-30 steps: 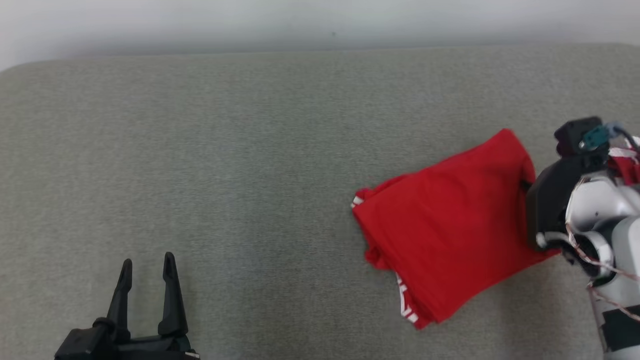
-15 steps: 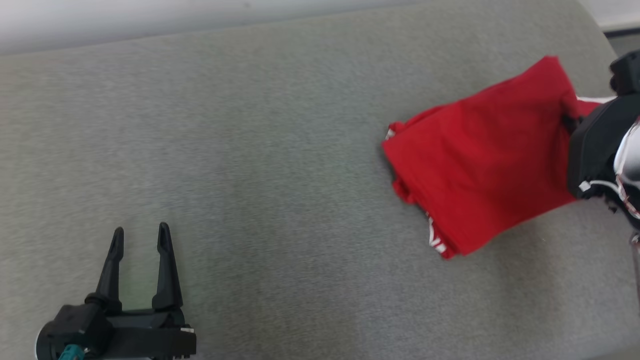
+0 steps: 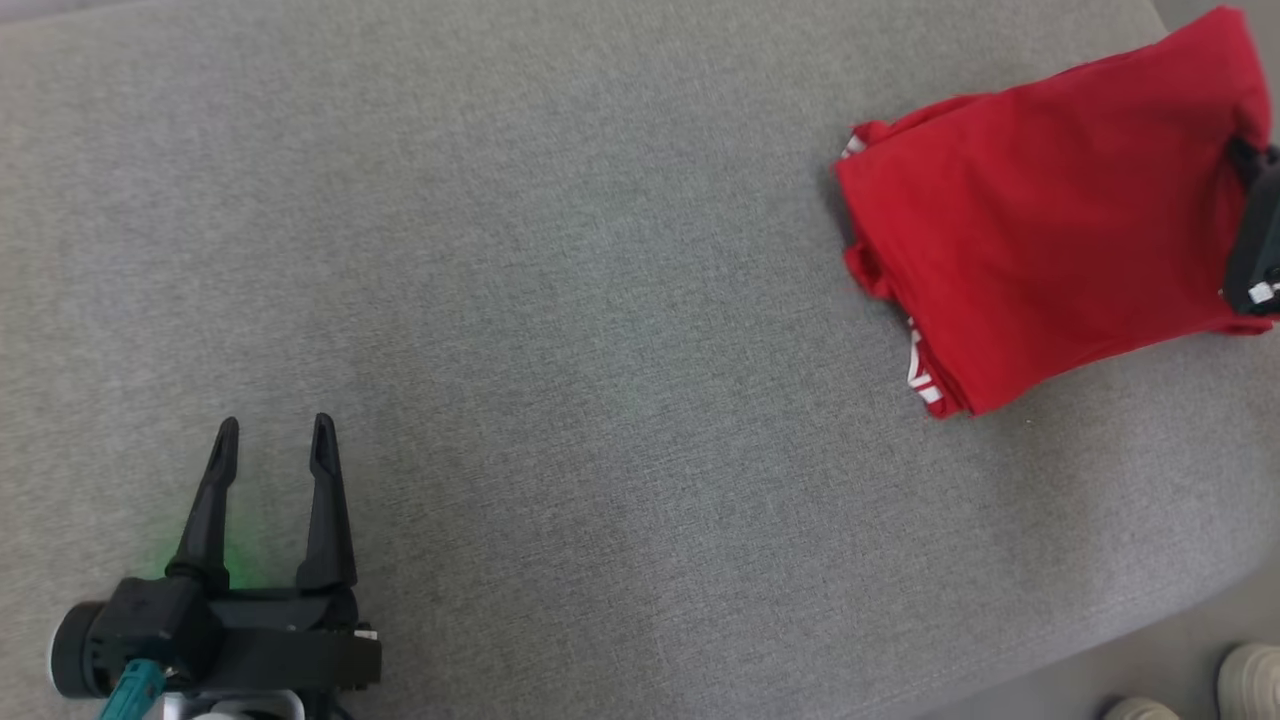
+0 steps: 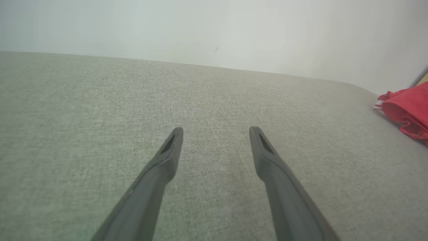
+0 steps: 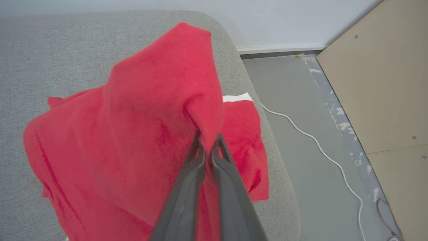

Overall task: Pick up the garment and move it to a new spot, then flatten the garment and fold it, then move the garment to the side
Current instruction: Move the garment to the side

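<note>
The garment (image 3: 1050, 220) is red with white trim, folded into a rough rectangle at the far right of the grey cushion. In the right wrist view my right gripper (image 5: 208, 139) is shut on a raised fold of the garment (image 5: 160, 110), lifting that edge into a peak. The head view catches just a dark part of that right gripper (image 3: 1255, 240) at the right edge. My left gripper (image 3: 272, 440) stands open at the lower left, fingers spread over bare fabric, far from the cloth. From the left wrist, the garment (image 4: 406, 108) shows as a red corner at the right edge.
The grey cushion (image 3: 560, 300) has wide free room in the middle and left. Its right end (image 5: 267, 127) drops to a grey floor (image 5: 301, 110) with a white cable (image 5: 314, 140) and a tan board (image 5: 384, 83). Pale shoes (image 3: 1245, 680) show at the lower right.
The head camera has swung down and right, so the wall has left the picture. The right gripper has kept its hold on the garment and carried it rightwards. The left gripper stays open.
</note>
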### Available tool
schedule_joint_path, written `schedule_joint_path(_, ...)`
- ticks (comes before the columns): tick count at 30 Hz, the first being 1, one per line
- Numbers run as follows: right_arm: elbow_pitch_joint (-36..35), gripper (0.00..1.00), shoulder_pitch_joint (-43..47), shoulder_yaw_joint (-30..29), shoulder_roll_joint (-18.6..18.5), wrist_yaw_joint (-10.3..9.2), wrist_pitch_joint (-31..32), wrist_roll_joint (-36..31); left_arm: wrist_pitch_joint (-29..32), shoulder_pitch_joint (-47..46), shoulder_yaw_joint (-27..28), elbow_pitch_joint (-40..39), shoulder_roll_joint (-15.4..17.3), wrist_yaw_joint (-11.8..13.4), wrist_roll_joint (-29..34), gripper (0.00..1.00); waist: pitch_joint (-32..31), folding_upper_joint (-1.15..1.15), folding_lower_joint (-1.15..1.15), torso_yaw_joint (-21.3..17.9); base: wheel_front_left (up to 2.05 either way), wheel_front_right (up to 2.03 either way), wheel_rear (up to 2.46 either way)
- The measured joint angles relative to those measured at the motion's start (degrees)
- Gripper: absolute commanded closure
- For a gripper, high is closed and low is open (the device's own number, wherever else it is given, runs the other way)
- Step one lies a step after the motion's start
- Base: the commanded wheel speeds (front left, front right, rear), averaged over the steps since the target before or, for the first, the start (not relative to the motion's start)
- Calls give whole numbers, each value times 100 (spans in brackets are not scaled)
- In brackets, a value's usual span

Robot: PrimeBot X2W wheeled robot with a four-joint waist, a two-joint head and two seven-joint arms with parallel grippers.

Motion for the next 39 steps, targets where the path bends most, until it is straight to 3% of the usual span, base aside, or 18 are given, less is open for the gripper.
schedule_joint_path(6, 297, 100, -189, -557, 101, 0, -181, -170, -1, -57, 2, -51, 100, -7, 46, 0, 191, 0, 0, -81, 0, 0, 0)
schedule_joint_path(12, 677, 100, -258, -1140, -36, 0, -492, -492, -2, -92, -112, -153, 209, -33, 89, 0, 310, -1, -1, -51, 0, 0, 0)
schedule_joint_path(25, 1441, 100, -282, -1791, -430, 0, -2105, -1499, -2, -183, -308, -506, 424, -47, 126, 0, 603, -1, -1, 227, 0, 0, 0)
schedule_joint_path(27, 1540, 58, -282, -1847, -421, 0, -2301, -1640, -3, -178, -298, -539, 459, -48, 134, 0, 638, -1, 0, 240, 0, 0, 0)
schedule_joint_path(28, 1566, 0, -280, -1868, -409, 0, -2424, -1715, -3, -176, -290, -554, 471, -48, 134, 0, 646, -1, 0, 240, 0, 0, 0)
schedule_joint_path(35, 1748, 0, -316, -1847, -213, 0, -3143, -1924, -1, -168, -210, -614, 458, -47, 97, 0, 550, -1, 0, 179, 0, 0, 0)
schedule_joint_path(39, 1769, 0, -341, -1738, -168, 0, -3248, -1885, 0, -152, -178, -627, 414, -46, 46, 0, 475, -1, 0, 172, 0, 0, 0)
